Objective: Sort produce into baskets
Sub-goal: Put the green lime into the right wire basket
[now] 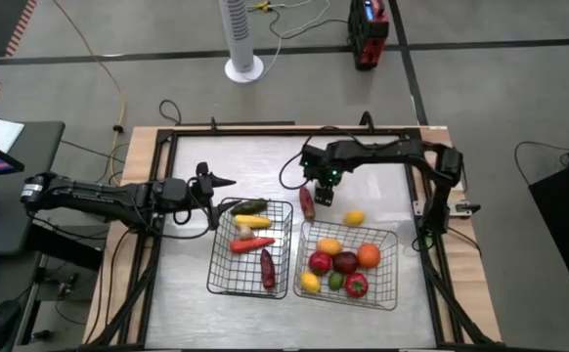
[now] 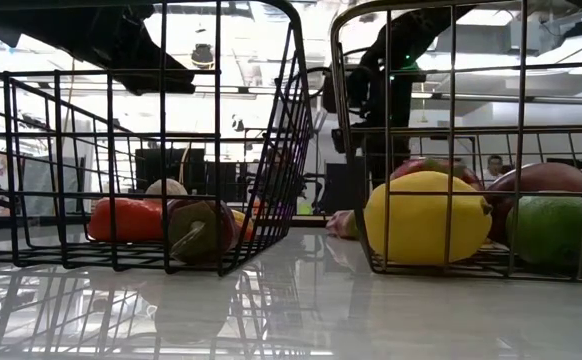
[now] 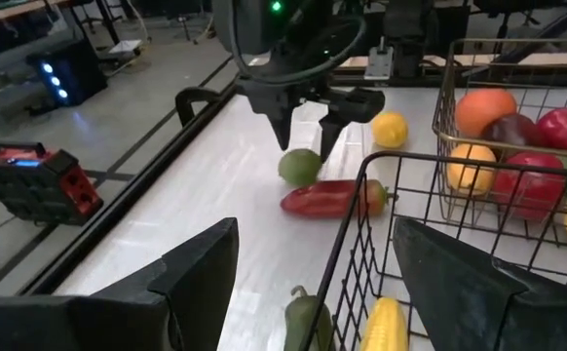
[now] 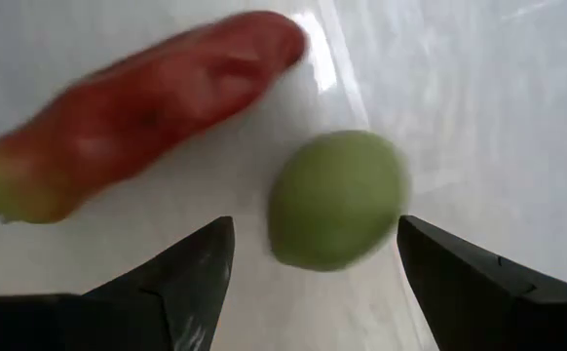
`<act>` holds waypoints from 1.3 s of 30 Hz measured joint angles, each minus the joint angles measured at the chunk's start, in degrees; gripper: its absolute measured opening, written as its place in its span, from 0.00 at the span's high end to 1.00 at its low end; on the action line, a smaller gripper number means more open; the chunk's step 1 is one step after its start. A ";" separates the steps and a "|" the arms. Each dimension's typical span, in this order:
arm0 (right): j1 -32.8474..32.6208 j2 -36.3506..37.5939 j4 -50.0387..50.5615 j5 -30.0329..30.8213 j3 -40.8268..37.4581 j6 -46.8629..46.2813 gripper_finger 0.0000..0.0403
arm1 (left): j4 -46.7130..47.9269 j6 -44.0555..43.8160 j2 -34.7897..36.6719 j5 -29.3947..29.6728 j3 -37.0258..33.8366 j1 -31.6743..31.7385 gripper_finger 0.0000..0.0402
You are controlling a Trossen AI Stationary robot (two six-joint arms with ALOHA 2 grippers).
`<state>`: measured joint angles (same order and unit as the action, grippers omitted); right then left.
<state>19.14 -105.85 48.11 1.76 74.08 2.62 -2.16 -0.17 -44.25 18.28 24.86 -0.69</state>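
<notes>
My right gripper [image 1: 322, 193] [image 4: 314, 221] is open and points down just above a round green piece [image 4: 337, 200] [image 3: 300, 166] on the table, one finger on either side of it, not touching. A long red piece [image 1: 307, 202] [image 4: 137, 107] lies right beside it. A round yellow piece [image 1: 354, 218] lies on the table nearby. My left gripper [image 1: 211, 181] [image 3: 315, 226] is open and empty at the far left corner of the left basket [image 1: 218, 279], which holds several long pieces. The right basket [image 1: 394, 256] holds several round pieces.
The two wire baskets stand side by side in the table's middle, with a narrow gap between them. The loose pieces lie just beyond the right basket's far edge. A raised frame [image 1: 265, 127] runs around the table. Bare table lies toward the near edge.
</notes>
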 joint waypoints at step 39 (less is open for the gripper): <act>-9.51 16.65 13.12 2.97 7.07 -2.86 0.35 | 8.58 2.57 0.02 0.03 0.00 0.00 0.35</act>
<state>9.63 -89.20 61.23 4.73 81.15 -0.23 6.43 2.39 -44.23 18.32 24.86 -0.69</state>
